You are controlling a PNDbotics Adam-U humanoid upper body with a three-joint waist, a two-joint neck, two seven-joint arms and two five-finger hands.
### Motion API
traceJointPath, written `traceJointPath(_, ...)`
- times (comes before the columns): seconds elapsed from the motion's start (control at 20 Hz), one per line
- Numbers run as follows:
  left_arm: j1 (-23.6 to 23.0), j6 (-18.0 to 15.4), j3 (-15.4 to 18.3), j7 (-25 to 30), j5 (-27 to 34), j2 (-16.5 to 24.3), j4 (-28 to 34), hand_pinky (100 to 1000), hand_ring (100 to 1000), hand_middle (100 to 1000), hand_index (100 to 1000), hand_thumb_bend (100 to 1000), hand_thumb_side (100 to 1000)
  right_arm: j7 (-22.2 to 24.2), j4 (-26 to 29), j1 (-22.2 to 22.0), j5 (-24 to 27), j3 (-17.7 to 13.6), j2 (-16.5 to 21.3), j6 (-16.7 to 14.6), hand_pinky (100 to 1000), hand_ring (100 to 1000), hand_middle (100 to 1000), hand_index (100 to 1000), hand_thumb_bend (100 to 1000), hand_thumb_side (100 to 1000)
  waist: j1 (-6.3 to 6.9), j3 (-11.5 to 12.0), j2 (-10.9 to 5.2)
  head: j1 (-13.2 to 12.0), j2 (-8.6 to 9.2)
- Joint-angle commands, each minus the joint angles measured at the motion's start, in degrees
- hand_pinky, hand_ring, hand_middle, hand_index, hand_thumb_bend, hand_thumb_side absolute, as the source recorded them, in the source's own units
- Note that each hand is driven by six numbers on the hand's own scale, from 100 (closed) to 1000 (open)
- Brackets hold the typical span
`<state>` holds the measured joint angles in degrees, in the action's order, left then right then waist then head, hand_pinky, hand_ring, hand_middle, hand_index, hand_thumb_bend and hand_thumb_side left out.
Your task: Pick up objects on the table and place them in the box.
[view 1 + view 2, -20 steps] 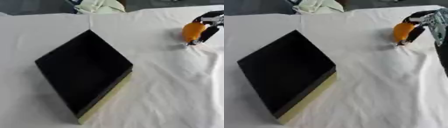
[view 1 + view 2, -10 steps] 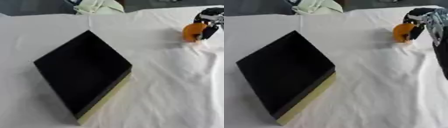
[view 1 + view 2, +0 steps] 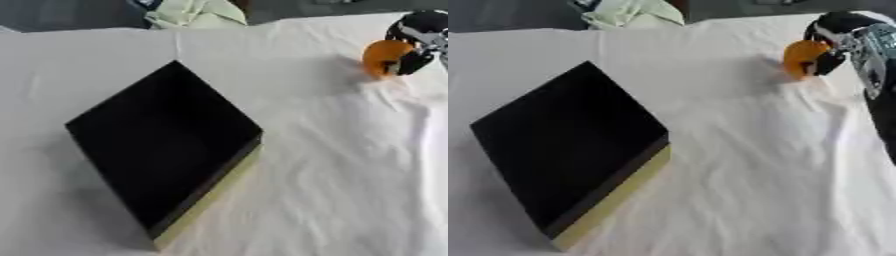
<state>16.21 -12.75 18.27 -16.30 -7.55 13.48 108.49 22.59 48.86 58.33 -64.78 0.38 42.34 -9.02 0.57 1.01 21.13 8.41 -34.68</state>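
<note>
The orange object [image 3: 801,57] sits at upper right, grasped in the right hand [image 3: 839,41], whose fingers curl round it. The box [image 3: 166,145] lies well apart at centre left. Risk: the rounded object could slip during carry. Since one second ago, the hand has shifted slightly upward.

Black right hand [image 3: 839,37], seemingly silver-jointed forearm

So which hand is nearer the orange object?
Right. The right hand is curled round the orange object at the table's far right; the left hand is not in view.
</note>
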Motion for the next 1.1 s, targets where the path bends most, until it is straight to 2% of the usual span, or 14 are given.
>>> traceJointPath(0.05, 0.52, -0.06, 0.4, 0.05, -0.03, 1.01, 0.81, 431, 481, 623, 491, 100, 680, 0.12, 3.94, 0.41, 2.56, -0.42, 3.73, -0.37, 411, 489, 483, 642, 119, 100, -0.15, -0.19, -1.86, -0.11, 0.37)
traceJointPath(0.3, 0.53, 0.02, 0.35, -0.13, -0.09, 1.32, 0.91, 433, 483, 623, 494, 103, 674, 2.22, 11.72, -1.35, 7.68, 0.67, 6.45, -1.54, 434, 496, 487, 649, 102, 100, -0.26, -0.52, -2.67, -0.68, -0.48)
traceJointPath(0.65, 0.41, 0.26, 0.17, -0.2, -0.15, 1.54, 1.13, 435, 485, 623, 497, 110, 667, 7.91, 26.07, -3.62, 18.82, 3.91, 9.74, -3.37, 459, 509, 499, 664, 100, 100, -0.69, -0.6, -3.92, -1.57, -1.8)
traceJointPath(0.9, 0.46, 0.43, 0.02, -0.24, -0.16, 1.66, 1.38, 436, 486, 624, 499, 116, 663, 11.19, 35.92, -3.7, 25.03, 6.87, 10.3, -4.09, 462, 510, 504, 668, 100, 100, -1.1, -0.15, -4.48, -1.64, -2.47)
traceJointPath(1.1, 0.75, 0.46, -0.13, -0.33, -0.14, 1.86, 1.58, 438, 487, 624, 501, 122, 656, 13.22, 42.94, -2.71, 29.06, 9.92, 9.33, -4.38, 460, 509, 503, 666, 100, 100, -1.33, 0.48, -4.7, -2.1, -2.92)
